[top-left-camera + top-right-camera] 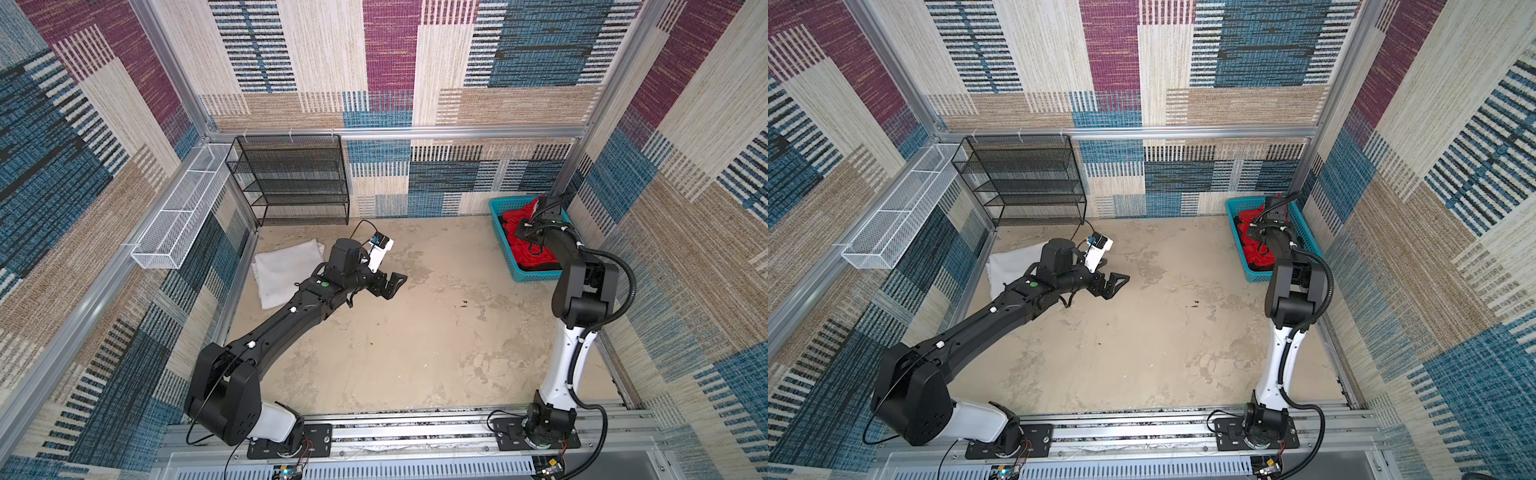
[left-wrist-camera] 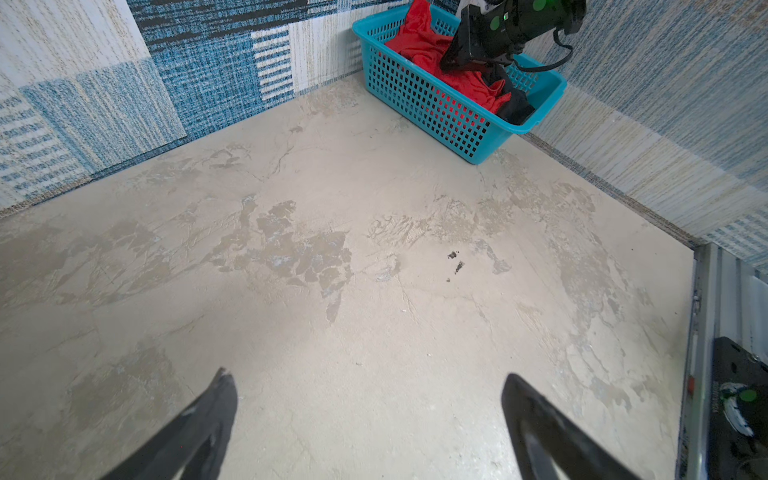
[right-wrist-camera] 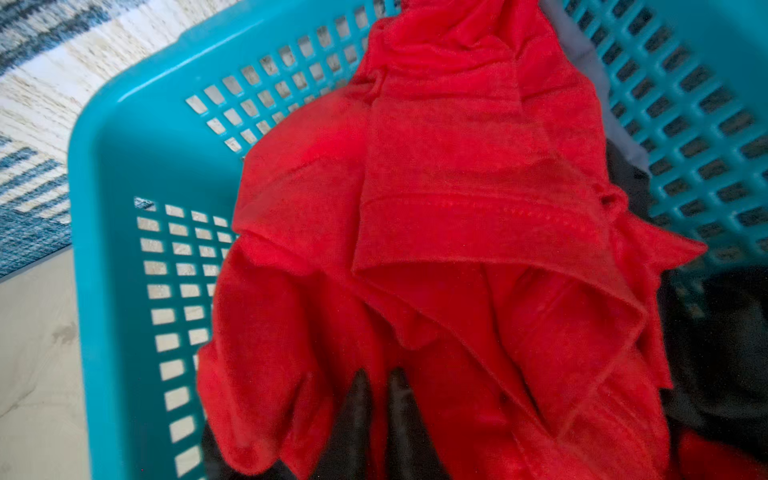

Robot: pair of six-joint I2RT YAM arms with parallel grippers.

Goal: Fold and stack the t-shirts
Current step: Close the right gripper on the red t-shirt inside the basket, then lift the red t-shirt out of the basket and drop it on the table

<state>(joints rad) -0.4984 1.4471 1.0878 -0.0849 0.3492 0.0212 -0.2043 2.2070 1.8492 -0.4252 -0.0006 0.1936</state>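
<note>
A bright red t-shirt point(image 3: 457, 187) lies crumpled in the teal basket point(image 3: 124, 166) at the back right of the table, seen in both top views point(image 1: 511, 218) point(image 1: 1252, 218). My right gripper point(image 3: 380, 374) reaches down into the basket, its jaws shut on a fold of the red cloth. A black t-shirt point(image 3: 715, 332) lies under and beside the red one point(image 2: 515, 108). A white t-shirt point(image 1: 286, 266) lies folded flat at the left, partly hidden by my left arm. My left gripper point(image 2: 368, 376) hangs open over bare table point(image 1: 392, 284), holding nothing.
A black mesh shelf rack point(image 1: 291, 178) stands against the back wall. A white wire tray point(image 1: 183, 212) hangs on the left wall. Patterned walls close in three sides, and a metal rail point(image 1: 415, 432) with both arm bases runs along the front.
</note>
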